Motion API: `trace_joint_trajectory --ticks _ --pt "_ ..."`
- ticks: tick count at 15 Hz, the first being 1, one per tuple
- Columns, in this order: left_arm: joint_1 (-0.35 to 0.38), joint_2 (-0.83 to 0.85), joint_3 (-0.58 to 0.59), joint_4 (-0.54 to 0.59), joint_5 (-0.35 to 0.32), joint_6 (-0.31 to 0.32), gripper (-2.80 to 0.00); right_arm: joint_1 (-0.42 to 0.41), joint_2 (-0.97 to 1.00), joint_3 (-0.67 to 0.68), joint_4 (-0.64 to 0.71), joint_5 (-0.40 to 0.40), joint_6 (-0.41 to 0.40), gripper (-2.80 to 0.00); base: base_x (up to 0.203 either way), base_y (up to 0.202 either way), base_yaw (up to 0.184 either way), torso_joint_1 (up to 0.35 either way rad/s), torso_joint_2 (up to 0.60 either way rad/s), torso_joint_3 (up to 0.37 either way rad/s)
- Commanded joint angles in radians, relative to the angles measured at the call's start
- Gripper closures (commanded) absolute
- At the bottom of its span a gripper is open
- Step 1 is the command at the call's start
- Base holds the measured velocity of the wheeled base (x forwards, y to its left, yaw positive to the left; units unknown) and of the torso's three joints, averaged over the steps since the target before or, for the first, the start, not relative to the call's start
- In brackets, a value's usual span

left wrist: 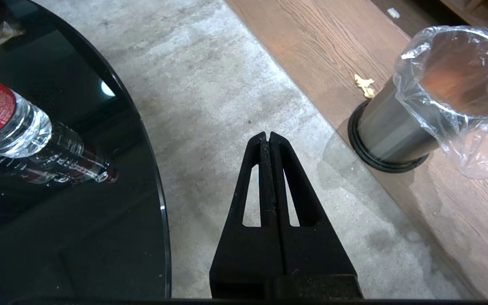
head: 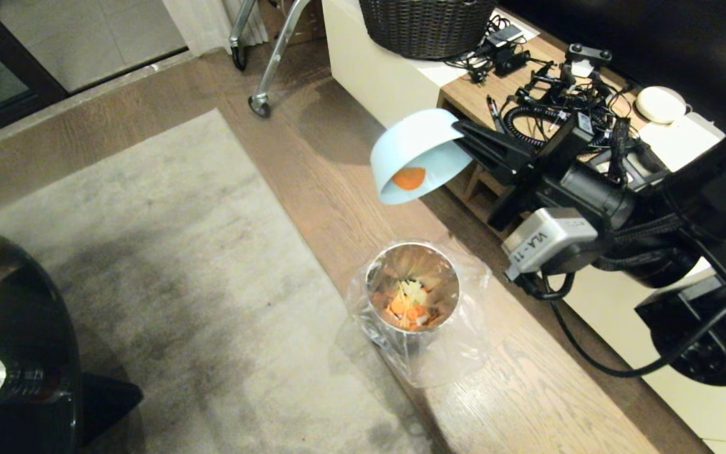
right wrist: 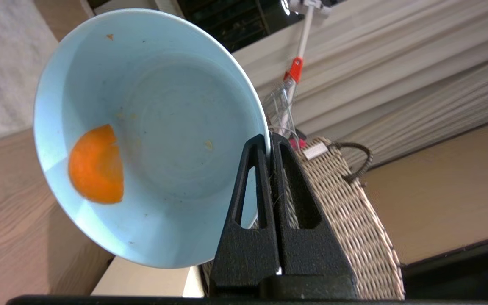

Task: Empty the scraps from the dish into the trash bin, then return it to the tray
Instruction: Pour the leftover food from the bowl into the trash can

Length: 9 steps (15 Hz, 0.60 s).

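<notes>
Overhead, one tilted dish (head: 416, 146), one orange scrap (head: 408, 178), one trash bin (head: 412, 296)

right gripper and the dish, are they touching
Touching. The right wrist view shows the right gripper with its fingers pinched shut on the rim of the tilted dish.

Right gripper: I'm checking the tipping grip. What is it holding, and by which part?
The right gripper pinches the pale-blue dish by its rim; the dish is tilted.
</notes>
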Motion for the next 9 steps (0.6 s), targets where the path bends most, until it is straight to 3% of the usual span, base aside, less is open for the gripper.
trace_joint_trajectory --ticks 1,9 --pt "0.0 0.0 0.0 0.0 0.001 0.0 0.0 0.016 -0.01 -0.049 -0.048 0.0 -0.001 0.0 0.0 0.0 0.0 0.0 0.0 0.0" --pt "0.0 0.0 0.0 0.0 0.001 0.0 0.0 0.027 0.037 -0.185 -0.048 -0.054 0.055 0.0 0.0 0.0 0.0 0.0 0.0 0.0"
